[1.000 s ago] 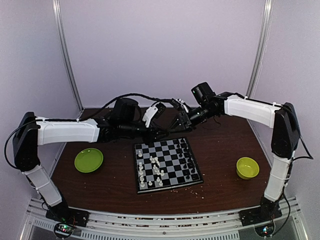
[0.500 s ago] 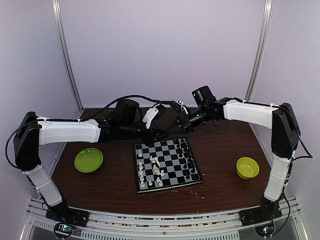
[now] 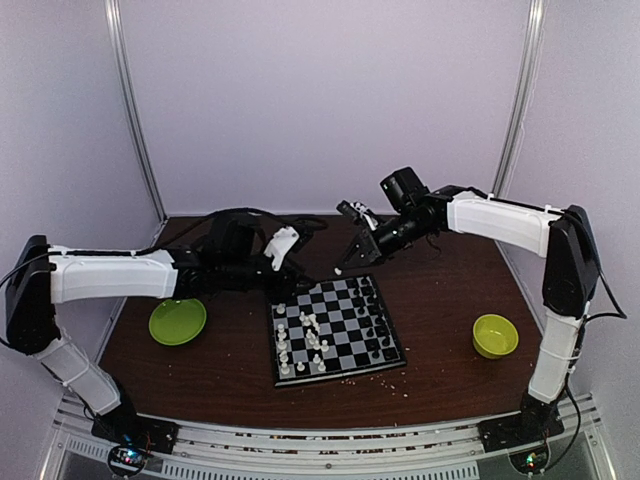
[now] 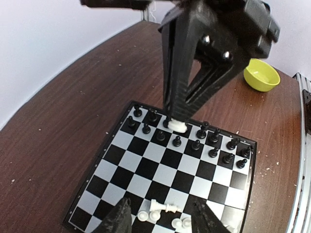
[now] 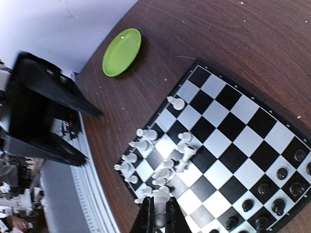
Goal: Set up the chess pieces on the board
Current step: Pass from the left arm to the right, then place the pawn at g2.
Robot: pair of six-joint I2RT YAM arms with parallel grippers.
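Scanning left to right from above: lime plate seen on table. Beside it, left gripper spread wide, nothing held, hovering near far-left corner of board. On board, white pieces clustered loosely left of centre, some toppled; black pieces ranked along right side. Further right, right gripper pinched shut on white piece, held above board's far edge. Judged best: piece to be carried to white's left rows, lowered upright, centred on free square, neighbours left unbrushed. At far right, lime bowl seen.
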